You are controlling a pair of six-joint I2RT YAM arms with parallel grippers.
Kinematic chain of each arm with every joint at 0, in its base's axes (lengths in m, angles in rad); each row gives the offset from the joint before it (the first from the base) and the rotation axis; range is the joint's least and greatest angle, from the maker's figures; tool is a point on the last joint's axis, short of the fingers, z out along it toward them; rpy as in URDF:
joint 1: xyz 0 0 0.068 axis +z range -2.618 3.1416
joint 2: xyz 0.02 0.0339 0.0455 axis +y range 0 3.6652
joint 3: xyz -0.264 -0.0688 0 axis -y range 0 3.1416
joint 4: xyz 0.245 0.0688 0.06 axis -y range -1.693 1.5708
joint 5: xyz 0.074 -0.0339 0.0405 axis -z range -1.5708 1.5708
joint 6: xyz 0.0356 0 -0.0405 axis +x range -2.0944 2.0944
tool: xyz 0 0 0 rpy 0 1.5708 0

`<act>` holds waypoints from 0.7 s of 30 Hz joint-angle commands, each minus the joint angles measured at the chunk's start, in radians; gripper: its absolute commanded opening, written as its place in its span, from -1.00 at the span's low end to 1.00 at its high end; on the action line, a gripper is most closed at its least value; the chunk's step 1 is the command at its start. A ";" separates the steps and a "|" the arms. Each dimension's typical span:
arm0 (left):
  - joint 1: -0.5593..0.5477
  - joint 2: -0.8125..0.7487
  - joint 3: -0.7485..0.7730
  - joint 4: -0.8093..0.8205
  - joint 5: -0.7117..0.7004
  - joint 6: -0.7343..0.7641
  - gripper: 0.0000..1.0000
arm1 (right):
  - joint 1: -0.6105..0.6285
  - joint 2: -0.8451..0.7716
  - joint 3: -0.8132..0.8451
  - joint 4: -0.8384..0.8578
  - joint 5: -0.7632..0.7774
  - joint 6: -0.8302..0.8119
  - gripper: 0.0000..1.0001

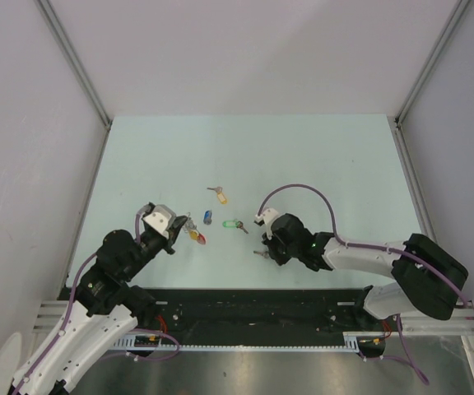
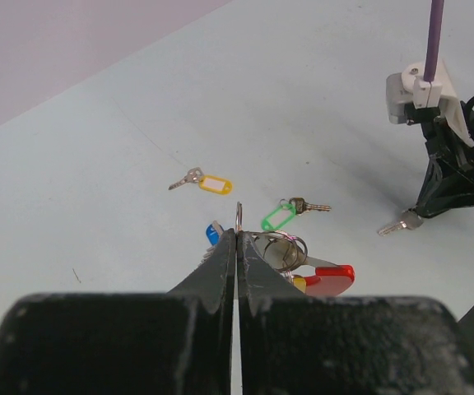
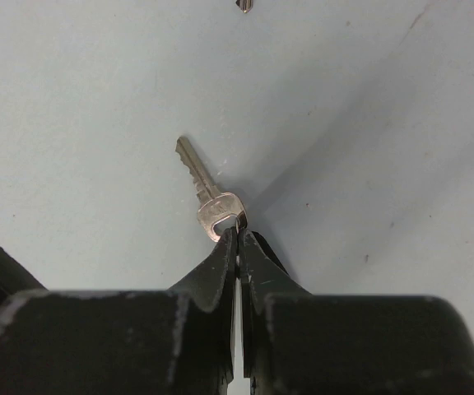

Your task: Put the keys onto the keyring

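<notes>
Counting across the table, you have four keys in view and one keyring. Your left gripper is pinched fully together on a thin wire loop of the keyring. Its red plastic piece and a spot of yellow sit just right of the fingers, toward the table's near left. Your right gripper has its jaws closed on the head of one black-tagged silver key, with the blade pointing away from the fingers, well apart from the keyring. Three tagged keys lie loose between the two arms: one yellow-tagged key farthest out, one green-tagged key in the middle, and one blue-tagged key just beside your left fingertips. You cannot tell whether the blue one touches the ring.
</notes>
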 commanded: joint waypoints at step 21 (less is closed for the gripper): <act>0.009 0.335 0.103 0.223 0.772 0.172 -0.99 | -0.019 -0.434 0.108 0.029 -0.230 -0.436 -1.00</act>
